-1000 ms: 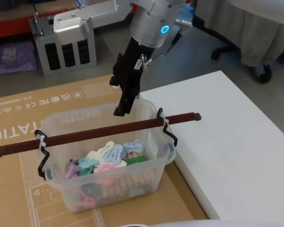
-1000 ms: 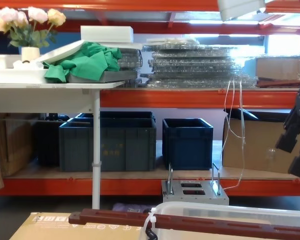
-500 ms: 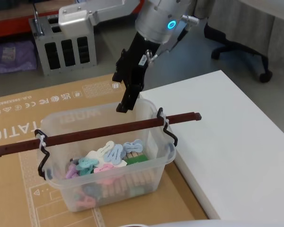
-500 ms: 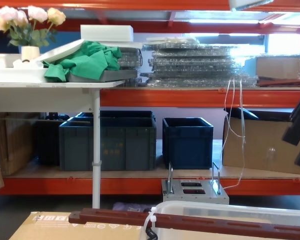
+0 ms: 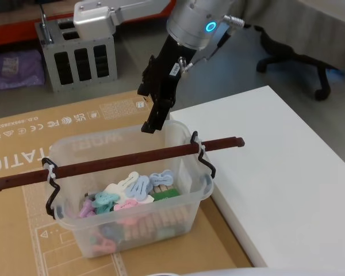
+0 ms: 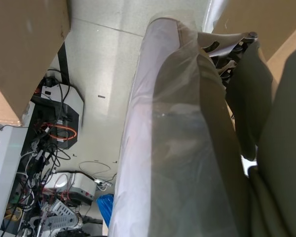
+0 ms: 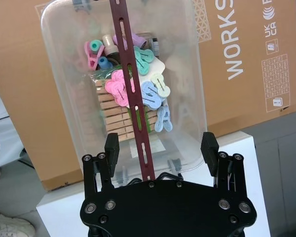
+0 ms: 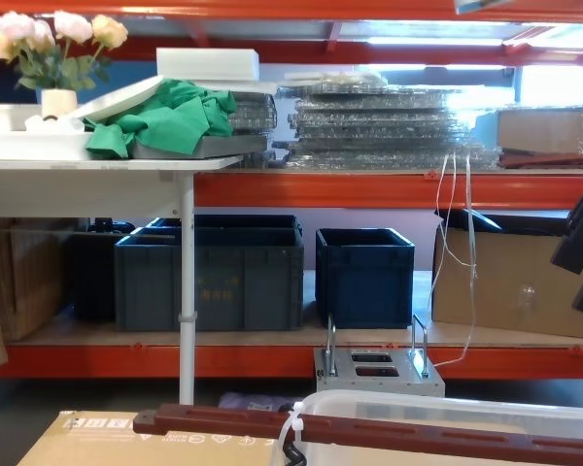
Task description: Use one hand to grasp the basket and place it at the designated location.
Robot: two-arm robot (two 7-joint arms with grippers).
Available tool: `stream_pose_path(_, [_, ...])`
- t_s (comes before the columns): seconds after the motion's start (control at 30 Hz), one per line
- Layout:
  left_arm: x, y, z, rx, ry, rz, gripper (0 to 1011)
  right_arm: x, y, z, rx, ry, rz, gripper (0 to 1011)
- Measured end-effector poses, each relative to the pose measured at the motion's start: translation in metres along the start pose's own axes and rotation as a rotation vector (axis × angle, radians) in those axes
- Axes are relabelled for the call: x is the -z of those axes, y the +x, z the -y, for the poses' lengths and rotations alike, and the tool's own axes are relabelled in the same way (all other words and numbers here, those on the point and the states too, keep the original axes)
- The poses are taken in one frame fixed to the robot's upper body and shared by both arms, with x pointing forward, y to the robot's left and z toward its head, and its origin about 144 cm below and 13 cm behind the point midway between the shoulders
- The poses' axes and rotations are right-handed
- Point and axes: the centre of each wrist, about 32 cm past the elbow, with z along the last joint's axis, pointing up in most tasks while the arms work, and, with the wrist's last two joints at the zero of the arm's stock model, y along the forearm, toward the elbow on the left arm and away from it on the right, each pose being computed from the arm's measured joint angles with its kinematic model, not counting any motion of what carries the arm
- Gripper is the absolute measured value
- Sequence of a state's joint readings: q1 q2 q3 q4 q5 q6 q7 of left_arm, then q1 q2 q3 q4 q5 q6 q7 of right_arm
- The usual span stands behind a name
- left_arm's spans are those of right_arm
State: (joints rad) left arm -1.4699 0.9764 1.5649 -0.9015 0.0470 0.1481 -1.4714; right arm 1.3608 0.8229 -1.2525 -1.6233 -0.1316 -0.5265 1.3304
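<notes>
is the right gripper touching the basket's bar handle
Apart. In the head view the right gripper hangs clear above the bar handle, with a visible gap between them.

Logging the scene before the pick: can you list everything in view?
basket: one, translucent white, on the cardboard box
bar handle: one, reddish-brown, across the basket's rim
clothes pegs: many, pastel and wooden, inside the basket
cardboard box: one, brown, under the basket
white platform: one, right of the basket
crates: at least two, dark blue, lower shelf behind
right hand: one, black, open, above the basket's far rim
</notes>
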Motion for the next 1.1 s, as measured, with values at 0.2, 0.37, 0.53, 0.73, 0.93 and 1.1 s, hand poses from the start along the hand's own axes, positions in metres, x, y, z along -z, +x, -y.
stream_pose_path(0.2, [0.000, 0.000, 0.000, 0.000, 0.000, 0.000, 0, -0.005, 0.004, -0.004, -0.010, -0.008, 0.017, 1002])
stream_pose_path(0.37, [0.000, 0.000, 0.000, 0.000, 0.000, 0.000, 0, -0.010, 0.009, -0.009, -0.015, -0.001, 0.035, 1002])
stream_pose_path(0.53, [0.000, 0.000, 0.000, 0.000, 0.000, 0.000, 0, -0.012, 0.011, -0.012, -0.022, 0.003, 0.045, 1001])
stream_pose_path(0.73, [0.000, 0.000, 0.000, 0.000, 0.000, 0.000, 0, -0.016, 0.014, -0.018, -0.037, 0.007, 0.062, 1001])
stream_pose_path(0.93, [0.000, 0.000, 0.000, 0.000, 0.000, 0.000, 0, -0.019, 0.017, -0.025, -0.053, 0.009, 0.078, 1002])
stream_pose_path(1.1, [0.000, 0.000, 0.000, 0.000, 0.000, 0.000, 0, -0.020, 0.019, -0.030, -0.066, 0.010, 0.086, 1001])
